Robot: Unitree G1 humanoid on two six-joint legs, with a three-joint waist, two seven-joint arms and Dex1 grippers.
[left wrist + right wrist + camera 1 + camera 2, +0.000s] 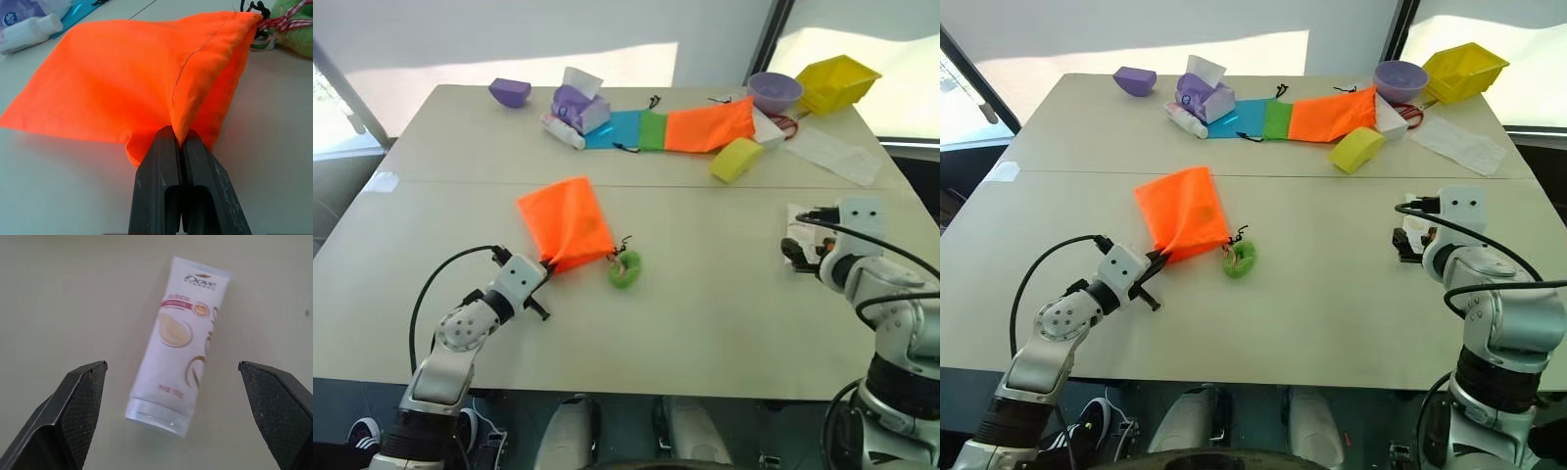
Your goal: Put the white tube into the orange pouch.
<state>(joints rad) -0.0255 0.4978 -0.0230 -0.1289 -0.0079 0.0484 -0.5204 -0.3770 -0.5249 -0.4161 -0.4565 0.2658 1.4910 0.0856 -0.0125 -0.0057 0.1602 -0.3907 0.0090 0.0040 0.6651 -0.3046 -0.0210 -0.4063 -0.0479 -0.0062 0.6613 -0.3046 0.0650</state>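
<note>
While L pincer [178,147] pinches orange pouch [127,83], R pincer [171,377] gapes.

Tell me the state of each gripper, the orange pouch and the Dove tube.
Left gripper: shut on a near corner of the orange pouch.
Right gripper: open, hovering over the white Dove tube, not touching it.
Orange pouch: lying on the table, one corner pinched.
White Dove tube: lying flat on the table, outside the pouch.
</note>
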